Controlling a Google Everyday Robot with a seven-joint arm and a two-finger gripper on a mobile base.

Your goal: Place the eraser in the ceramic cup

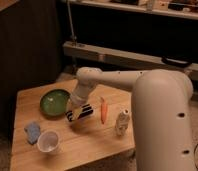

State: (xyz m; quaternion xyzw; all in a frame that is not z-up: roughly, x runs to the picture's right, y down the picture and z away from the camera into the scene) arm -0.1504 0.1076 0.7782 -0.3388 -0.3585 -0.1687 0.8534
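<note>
At centre frame, the gripper [75, 107] is at the eraser [81, 114], over the table [92, 146]; I cannot tell whether it grips. The plate [54, 103] lies just left, the carrot [104, 110] and bottle [122, 123] right. The cup [48, 142] stands at lower left beside the sponge [33, 132].

Bulky cream-white arm [123, 80], smooth rounded shells, small dark dots on near link, gripper [78, 111] low over the table [92, 146]

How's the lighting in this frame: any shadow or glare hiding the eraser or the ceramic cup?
Camera view: warm, dim light, dark background; the wooden table is lit evenly. Camera view: the gripper, at the eraser beside the green plate, leaves a soft shadow there, yet the stripes show. The ceramic cup is bright, without glare.
</note>
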